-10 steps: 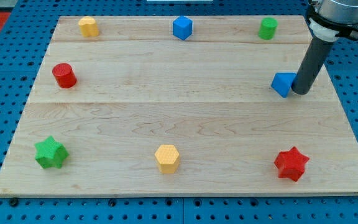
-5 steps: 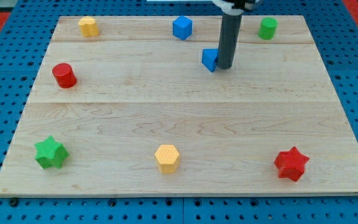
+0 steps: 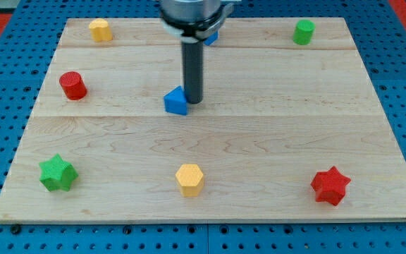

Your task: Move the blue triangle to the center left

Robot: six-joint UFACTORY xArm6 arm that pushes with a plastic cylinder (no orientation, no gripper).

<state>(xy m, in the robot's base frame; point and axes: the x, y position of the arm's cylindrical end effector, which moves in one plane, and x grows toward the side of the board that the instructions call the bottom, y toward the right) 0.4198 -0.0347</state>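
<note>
The blue triangle (image 3: 176, 101) lies on the wooden board (image 3: 273, 141), a little left of the board's middle. My tip (image 3: 193, 100) touches the board right against the triangle's right side. The rod rises straight up from there toward the view's top. The red cylinder (image 3: 72, 85) stands at the board's centre left, well apart from the triangle.
A yellow block (image 3: 100, 29) sits at the top left. A blue cube (image 3: 211, 35) at the top centre is partly hidden by the arm. A green cylinder (image 3: 303, 32) is at top right. A green star (image 3: 56, 173), yellow hexagon (image 3: 189, 179) and red star (image 3: 330, 185) line the bottom.
My tip has swept from the board's right side leftward across the board, pushing the blue triangle with it to just left of the middle. The other blocks have not moved.
</note>
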